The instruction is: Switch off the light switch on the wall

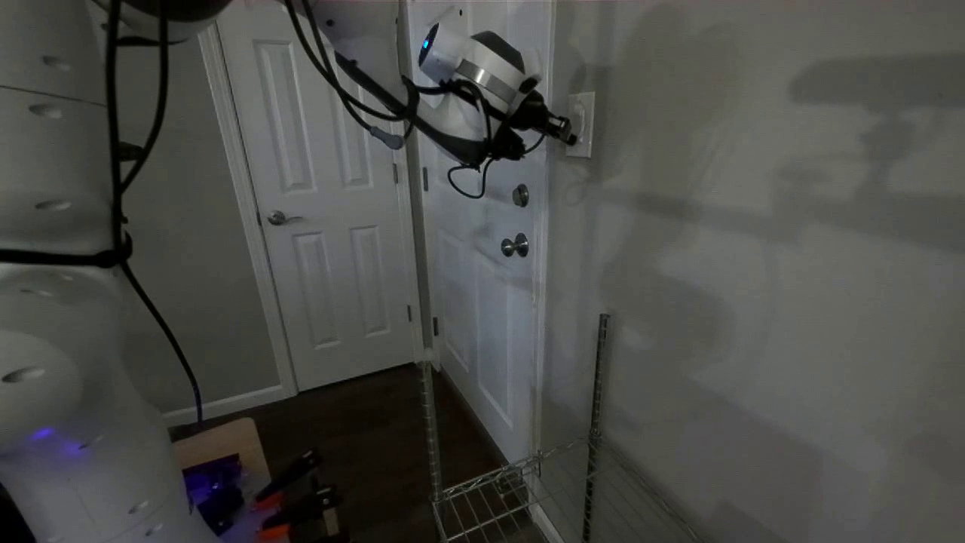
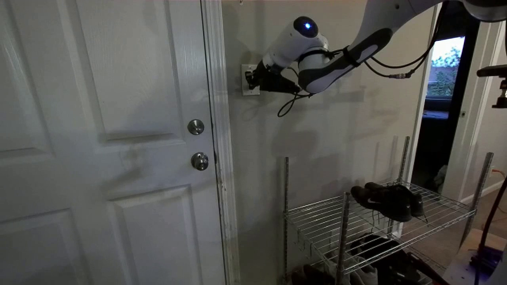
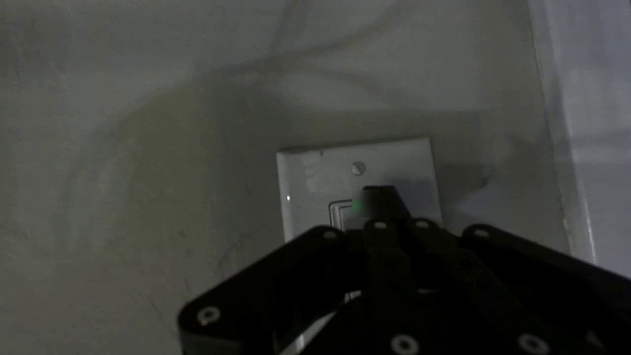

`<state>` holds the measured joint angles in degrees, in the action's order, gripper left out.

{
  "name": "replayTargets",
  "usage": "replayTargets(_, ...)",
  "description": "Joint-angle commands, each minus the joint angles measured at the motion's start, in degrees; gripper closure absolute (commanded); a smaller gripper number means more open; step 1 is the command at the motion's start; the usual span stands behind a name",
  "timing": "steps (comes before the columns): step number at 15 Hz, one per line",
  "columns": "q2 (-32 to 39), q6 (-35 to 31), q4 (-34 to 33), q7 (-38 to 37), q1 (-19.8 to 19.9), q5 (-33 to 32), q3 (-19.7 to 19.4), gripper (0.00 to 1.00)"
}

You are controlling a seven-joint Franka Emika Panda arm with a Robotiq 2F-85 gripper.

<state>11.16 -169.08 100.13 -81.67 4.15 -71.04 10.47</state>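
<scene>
The light switch is a white upright plate on the light-grey wall (image 1: pixel 791 317), beside the door frame. It shows in both exterior views (image 1: pixel 583 104) (image 2: pixel 249 90) and in the wrist view (image 3: pixel 320 182). My gripper (image 1: pixel 571 134) is at the plate, also seen in an exterior view (image 2: pixel 249 78). In the wrist view the black fingertips (image 3: pixel 380 189) are together with nothing between them. They lie over the lower middle of the plate and cover most of the switch's centre. A small green glow shows beside the tips. I cannot tell whether the tips touch the switch.
A white panelled door (image 2: pixel 130 166) with a round knob (image 2: pixel 199 161) and a deadbolt (image 2: pixel 195 126) is beside the switch. A wire shelf rack (image 2: pixel 317 213) with dark shoes (image 2: pixel 384 200) stands below against the wall. A cable loop (image 2: pixel 287 107) hangs from the wrist.
</scene>
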Motion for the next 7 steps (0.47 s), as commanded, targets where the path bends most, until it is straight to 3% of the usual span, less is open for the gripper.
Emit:
replayTargets(1, 2.3, -0.3, -3.5, -3.4, -0.3, -2.9, -1.1, 1.0)
replayTargets(2, -1.0, 0.6, -0.4, -4.2, -0.8, -2.7, -0.6, 1.0)
replayTargets(7, -2.1, 0.7, 0.4, -7.2, -1.0, -3.0, -0.7, 1.0)
